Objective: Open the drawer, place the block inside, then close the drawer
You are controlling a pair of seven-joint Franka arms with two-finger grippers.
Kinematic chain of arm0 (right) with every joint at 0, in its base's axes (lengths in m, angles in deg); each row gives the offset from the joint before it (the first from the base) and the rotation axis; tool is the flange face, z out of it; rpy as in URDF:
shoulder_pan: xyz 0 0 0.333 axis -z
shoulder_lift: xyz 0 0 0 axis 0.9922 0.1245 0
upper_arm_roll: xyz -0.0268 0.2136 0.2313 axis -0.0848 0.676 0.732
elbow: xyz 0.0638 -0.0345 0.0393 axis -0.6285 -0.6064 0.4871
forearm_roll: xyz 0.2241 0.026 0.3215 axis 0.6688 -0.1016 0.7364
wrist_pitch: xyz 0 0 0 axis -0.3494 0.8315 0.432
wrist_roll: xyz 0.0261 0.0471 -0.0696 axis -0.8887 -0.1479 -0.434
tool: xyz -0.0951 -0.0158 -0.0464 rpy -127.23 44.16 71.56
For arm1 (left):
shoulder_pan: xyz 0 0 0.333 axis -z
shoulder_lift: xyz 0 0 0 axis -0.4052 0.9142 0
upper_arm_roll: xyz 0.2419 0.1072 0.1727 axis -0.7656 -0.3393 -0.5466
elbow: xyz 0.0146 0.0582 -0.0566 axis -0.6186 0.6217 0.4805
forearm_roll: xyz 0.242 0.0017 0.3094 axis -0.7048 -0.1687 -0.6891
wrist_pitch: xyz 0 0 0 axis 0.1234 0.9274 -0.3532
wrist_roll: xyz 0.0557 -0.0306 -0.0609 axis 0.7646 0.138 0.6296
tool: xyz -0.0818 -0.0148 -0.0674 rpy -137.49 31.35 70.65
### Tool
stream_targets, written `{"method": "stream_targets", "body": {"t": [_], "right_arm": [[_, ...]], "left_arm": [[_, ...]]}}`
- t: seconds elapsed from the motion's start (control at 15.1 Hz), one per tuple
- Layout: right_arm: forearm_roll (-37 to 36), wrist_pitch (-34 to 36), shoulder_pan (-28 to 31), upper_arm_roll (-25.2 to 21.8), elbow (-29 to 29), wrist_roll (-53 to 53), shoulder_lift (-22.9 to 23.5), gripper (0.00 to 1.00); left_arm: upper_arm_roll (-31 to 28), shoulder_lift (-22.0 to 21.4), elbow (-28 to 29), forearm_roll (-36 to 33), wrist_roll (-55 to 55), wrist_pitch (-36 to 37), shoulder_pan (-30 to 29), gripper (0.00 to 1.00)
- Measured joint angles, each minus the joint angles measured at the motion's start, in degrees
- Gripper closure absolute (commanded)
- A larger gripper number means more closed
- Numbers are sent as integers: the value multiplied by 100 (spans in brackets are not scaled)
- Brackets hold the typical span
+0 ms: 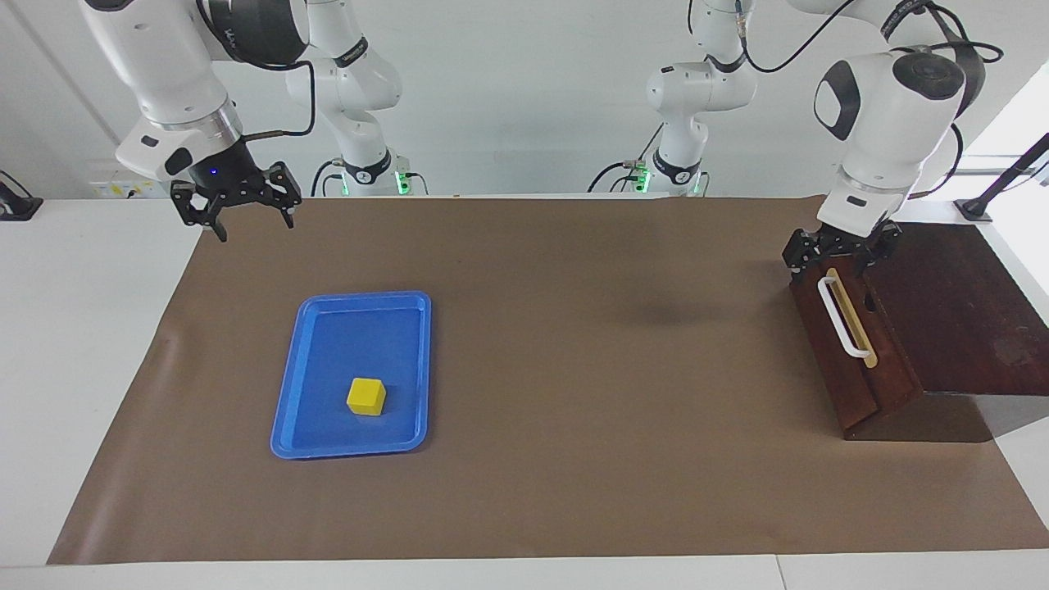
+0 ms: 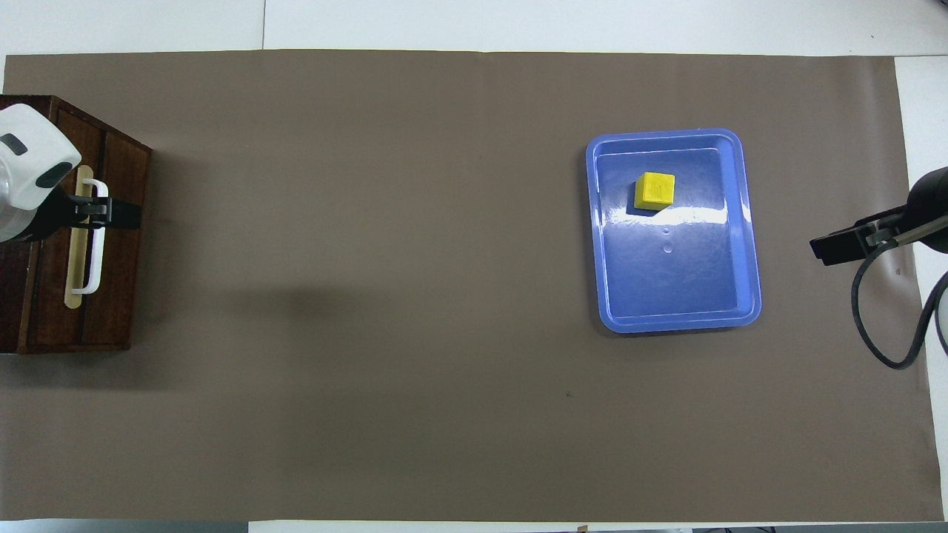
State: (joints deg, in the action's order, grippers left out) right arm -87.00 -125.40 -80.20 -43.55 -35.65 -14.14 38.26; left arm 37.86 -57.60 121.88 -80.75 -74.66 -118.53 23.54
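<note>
The drawer (image 1: 836, 360) is closed in its dark wooden box at the left arm's end of the table, its white handle (image 1: 842, 319) (image 2: 96, 252) facing the table's middle. My left gripper (image 1: 837, 260) (image 2: 104, 213) hangs open above the handle, its fingers still well clear of the bar. The yellow block (image 1: 365, 396) (image 2: 655, 189) lies in the blue tray (image 1: 352, 336) (image 2: 681, 281). My right gripper (image 1: 255, 227) (image 2: 829, 248) is open and empty in the air, over the mat's edge at the right arm's end.
A brown mat (image 1: 574, 369) covers the table between the tray and the drawer box. The box's flat top (image 1: 951, 303) reaches to the table's end. White table (image 1: 90, 344) lies bare beside the mat.
</note>
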Motion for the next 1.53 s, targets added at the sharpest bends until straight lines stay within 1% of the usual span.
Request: {"method": "stream_targets", "body": {"t": [0.2,0.33,0.46,0.53,0.66,0.8,0.93,1.13,1.26,1.53], "right_arm": [[279,-867,0,2,-567,-1320,-96,0],[822,-1146,45,-8,-881,-2521,-116,0],[1487,-1391,230,-18,-1139,-3939,-44,0],[1857,-1516,341,-23,-1223,-4710,72,0],[2581,-1760,514,-35,-1298,-6177,462,0],[3145,-1960,553,-40,-1300,-7169,856,0],[3534,-2059,550,-35,-1290,-7799,1120,0],[4145,-2046,560,-32,-1267,-8510,1371,0],[4423,-2045,619,-37,-1096,-8959,1725,0],[4826,-1922,654,-36,-593,-9062,2419,0]], "left_arm": [[5,202,140,-465,-9,-206,4,0],[9,387,209,-775,-10,-439,4,0],[-8,557,366,-972,-10,-802,-11,0],[-20,621,465,-1012,-10,-991,-40,0],[-35,670,657,-1107,-12,-1324,-143,0],[-11,668,708,-1237,-13,-1407,-156,0],[-8,677,746,-1303,-12,-1496,-157,0],[-17,715,826,-1323,-11,-1715,-165,0],[-5,768,847,-1323,5,-1770,-161,0],[31,812,853,-1333,319,-1834,-121,0]]}}
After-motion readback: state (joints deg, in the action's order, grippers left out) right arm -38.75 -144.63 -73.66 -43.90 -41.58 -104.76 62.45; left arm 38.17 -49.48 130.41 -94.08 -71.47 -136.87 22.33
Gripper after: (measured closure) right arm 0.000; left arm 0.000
